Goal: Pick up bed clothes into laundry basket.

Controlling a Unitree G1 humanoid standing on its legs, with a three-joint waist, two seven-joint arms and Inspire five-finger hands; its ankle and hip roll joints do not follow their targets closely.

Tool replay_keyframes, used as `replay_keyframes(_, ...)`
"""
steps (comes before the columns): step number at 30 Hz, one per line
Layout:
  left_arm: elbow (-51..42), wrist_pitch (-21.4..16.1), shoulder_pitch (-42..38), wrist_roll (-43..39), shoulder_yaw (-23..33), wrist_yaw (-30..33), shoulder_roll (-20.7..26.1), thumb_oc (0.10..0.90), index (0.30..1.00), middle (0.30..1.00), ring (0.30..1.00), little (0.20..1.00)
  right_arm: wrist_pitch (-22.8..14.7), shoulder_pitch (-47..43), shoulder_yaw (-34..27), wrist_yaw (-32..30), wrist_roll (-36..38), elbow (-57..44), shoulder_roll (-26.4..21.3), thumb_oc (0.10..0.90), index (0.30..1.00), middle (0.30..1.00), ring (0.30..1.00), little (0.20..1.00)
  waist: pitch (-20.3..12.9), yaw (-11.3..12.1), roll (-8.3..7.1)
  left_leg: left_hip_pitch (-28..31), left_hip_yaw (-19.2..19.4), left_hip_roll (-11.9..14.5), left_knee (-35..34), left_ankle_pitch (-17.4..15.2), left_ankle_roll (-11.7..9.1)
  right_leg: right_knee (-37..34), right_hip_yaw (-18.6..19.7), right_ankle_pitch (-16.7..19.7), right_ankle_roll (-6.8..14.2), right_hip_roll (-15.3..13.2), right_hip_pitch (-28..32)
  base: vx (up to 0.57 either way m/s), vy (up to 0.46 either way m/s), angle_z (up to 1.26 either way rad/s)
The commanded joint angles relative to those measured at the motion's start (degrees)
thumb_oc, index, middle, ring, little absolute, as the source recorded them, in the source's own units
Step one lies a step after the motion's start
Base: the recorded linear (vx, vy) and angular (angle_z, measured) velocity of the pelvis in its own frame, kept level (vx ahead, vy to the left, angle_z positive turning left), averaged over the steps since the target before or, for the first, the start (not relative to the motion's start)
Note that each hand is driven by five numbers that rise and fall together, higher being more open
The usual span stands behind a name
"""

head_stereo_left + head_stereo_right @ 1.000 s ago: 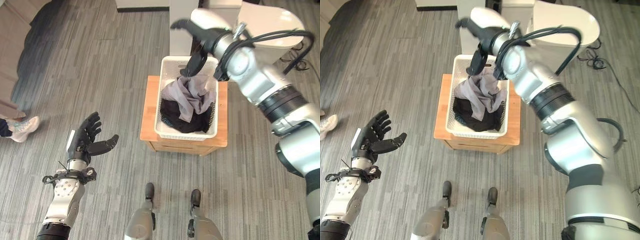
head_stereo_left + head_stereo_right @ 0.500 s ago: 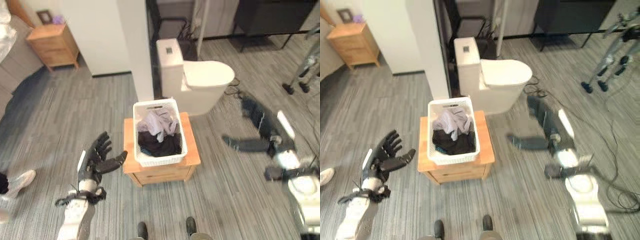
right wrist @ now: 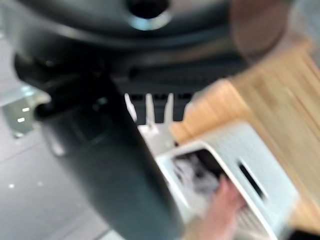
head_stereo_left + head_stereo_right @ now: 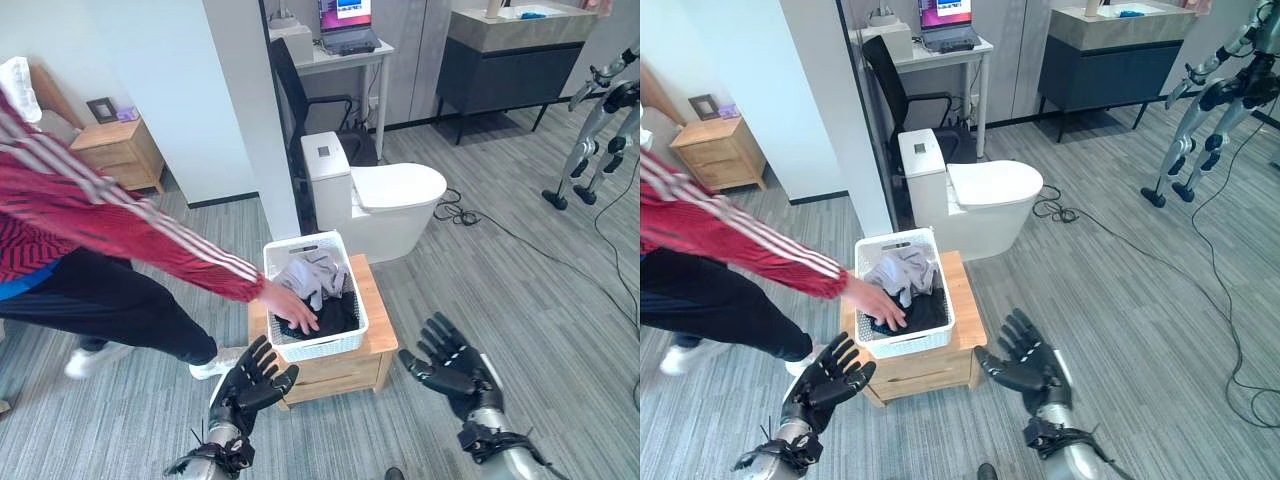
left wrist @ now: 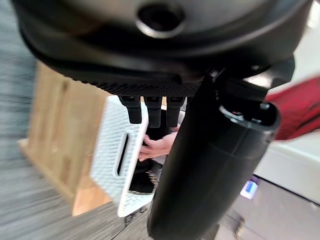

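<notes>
Currently the clothes (image 4: 312, 280) lie in the laundry basket (image 4: 335, 345) at frame centre, a person's hand (image 4: 290, 306) on them, while left hand (image 4: 250, 385) and right hand (image 4: 450, 365) hover spread and empty, so loading appears complete

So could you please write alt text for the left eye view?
A person's hand reaches into a white laundry basket of grey and black clothes on a small wooden table. The robot's left hand and right hand are open below it.

person in red striped sleeve (image 4: 120, 225), white toilet (image 4: 385, 195), wooden nightstand (image 4: 120, 155), laptop (image 4: 345, 20), dark cabinet (image 4: 505, 70)
</notes>
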Motion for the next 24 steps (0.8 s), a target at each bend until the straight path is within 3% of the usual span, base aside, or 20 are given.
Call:
replay_keyframes(1, -5.34, -5.39, -4.78, -0.74, 1.68, -0.13, 4.18, 0.8, 0.9, 0.9, 0.9, 0.9, -5.95, -4.76, -4.66, -0.12, 1.19, -5.76, -2.78, 0.8, 0.9, 0.9, 0.9, 0.9, -1.03, 0.46, -2.03, -0.77, 0.41, 0.06, 2.33, -4.12, -0.06, 5.2, 0.14, -10.53, 0.36, -0.97, 1.44, -0.01, -0.018, 0.04)
replay_keyframes(10, -5.49, -8.21, -9.09, -1.01, 0.23, 1.95, 5.5, 0.8, 0.9, 0.9, 0.9, 0.9, -8.52, -7.88, -1.38, -2.44, -2.58, -6.28, -4.76, 0.8, 0.9, 0.9, 0.9, 0.9, -0.68, 0.47, -2.3, -0.44, -0.44, -0.12, 2.17, -4.23, 0.04, 6.96, 0.65, -11.28, 0.3, -0.8, 0.99, 0.0, -0.001, 0.0)
replay_keyframes(24, -5.6, -9.43, -9.83, -0.9, 0.77, 2.24, 5.93, 0.8, 0.9, 0.9, 0.9, 0.9, -8.55, -8.27, -0.38, -2.53, -4.26, -6.25, -6.26, 0.8, 0.9, 0.9, 0.9, 0.9, -0.32, 1.07, -2.18, -1.05, -0.75, 0.62, 2.25, -3.45, -0.47, 5.66, 0.62, -11.05, -0.16, -0.02, 1.07, -0.01, -0.017, 0.02)
